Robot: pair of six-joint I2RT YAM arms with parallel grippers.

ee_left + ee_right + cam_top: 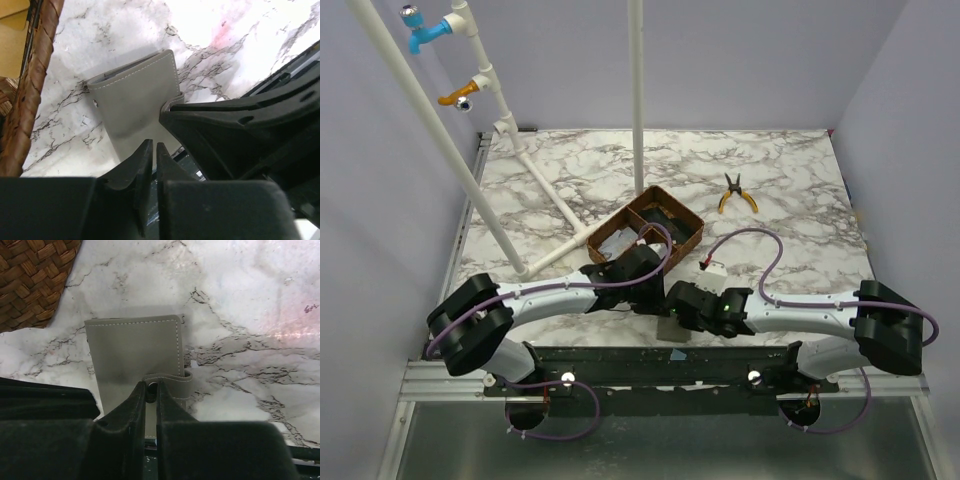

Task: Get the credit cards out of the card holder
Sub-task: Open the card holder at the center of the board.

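The card holder [131, 347], a grey stitched wallet, lies folded shut on the marble near the table's front edge. Its strap [176, 377] loops round the right edge. My right gripper [151, 385] is shut on the strap's end, with the snap stud between its tips. In the left wrist view the card holder [135, 95] lies slightly skewed. My left gripper [151, 146] hovers over its near edge, jaws almost together with nothing seen between them. From above, the left gripper [645, 275] and right gripper [672, 298] meet and hide part of the holder. No credit cards show.
A brown woven three-compartment tray [692, 222] stands just behind the grippers, something pale and flat [613, 243] in its left compartment. Yellow-handled pliers [737, 193] lie at the back right. White pipes [552, 195] slant across the left, and a white post [638, 100] rises behind the tray.
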